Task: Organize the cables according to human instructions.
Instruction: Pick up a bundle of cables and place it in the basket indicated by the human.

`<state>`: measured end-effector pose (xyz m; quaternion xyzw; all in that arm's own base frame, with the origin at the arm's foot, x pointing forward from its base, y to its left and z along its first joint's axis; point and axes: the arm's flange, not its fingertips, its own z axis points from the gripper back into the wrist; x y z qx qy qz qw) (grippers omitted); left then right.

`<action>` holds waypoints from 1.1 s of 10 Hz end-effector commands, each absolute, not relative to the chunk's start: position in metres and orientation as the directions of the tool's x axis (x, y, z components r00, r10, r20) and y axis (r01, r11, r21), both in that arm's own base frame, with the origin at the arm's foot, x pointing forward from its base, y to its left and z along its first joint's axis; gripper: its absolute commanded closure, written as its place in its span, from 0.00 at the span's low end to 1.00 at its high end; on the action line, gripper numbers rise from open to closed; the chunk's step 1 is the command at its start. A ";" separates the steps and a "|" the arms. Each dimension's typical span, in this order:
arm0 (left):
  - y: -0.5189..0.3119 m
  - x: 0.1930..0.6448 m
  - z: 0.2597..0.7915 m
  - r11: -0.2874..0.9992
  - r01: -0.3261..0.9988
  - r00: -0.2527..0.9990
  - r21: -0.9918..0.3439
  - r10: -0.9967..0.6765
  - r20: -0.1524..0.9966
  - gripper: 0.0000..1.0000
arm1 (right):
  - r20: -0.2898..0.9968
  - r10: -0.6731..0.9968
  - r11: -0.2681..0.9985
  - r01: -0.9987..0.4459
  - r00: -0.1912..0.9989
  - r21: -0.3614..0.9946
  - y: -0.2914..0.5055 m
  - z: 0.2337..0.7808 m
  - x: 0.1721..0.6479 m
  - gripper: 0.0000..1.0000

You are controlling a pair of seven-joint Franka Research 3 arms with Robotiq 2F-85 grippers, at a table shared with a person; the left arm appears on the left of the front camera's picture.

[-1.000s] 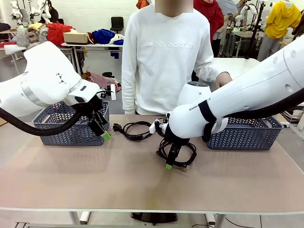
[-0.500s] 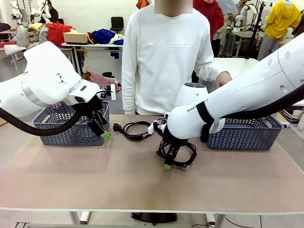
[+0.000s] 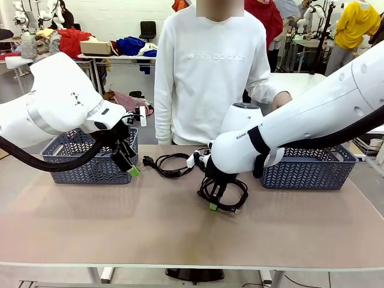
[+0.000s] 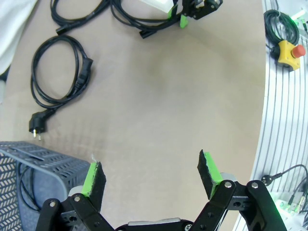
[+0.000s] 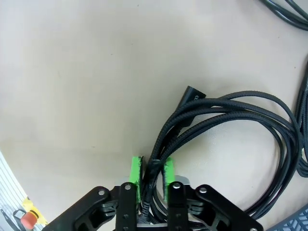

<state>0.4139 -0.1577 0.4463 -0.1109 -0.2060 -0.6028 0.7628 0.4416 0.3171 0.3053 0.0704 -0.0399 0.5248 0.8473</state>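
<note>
A black coiled cable (image 3: 227,196) lies at the table's middle, and my right gripper (image 3: 213,206) is shut on its near strands. In the right wrist view the green pads (image 5: 136,179) pinch a bundle of the cable's (image 5: 226,120) braided strands, with its plug (image 5: 193,93) resting on the table. A second coiled cable (image 3: 171,164) lies farther back near the person; it is the cable (image 4: 57,67) with a wall plug in the left wrist view. My left gripper (image 3: 129,166) hangs open beside the left basket, and nothing sits between this gripper's (image 4: 150,171) fingers.
Two blue-grey perforated baskets stand at the back, one left (image 3: 84,165) and one right (image 3: 312,171). A person in a white sweatshirt stands across the table with a hand (image 3: 280,99) above the right basket. An emergency-stop button (image 4: 288,48) sits on the table's near rail.
My right gripper's fingers have closed on the strands of the middle cable. The left arm and the far cable have stayed where they were.
</note>
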 end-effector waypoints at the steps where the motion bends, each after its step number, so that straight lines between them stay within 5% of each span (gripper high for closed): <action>1: -0.157 0.416 0.448 0.249 0.966 0.195 0.067 -0.875 0.443 0.00 | 0.117 0.877 0.459 -0.885 0.466 0.082 0.320 0.307 0.442 0.99; 6: -0.157 0.416 0.448 0.249 0.966 0.195 0.067 -0.875 0.443 0.00 | 0.082 0.888 0.445 -0.890 0.453 0.099 0.308 0.351 0.410 1.00; 11: -0.157 0.416 0.448 0.249 0.966 0.195 0.067 -0.875 0.443 0.00 | 0.115 0.974 0.196 -0.980 0.197 0.016 0.259 0.443 0.409 1.00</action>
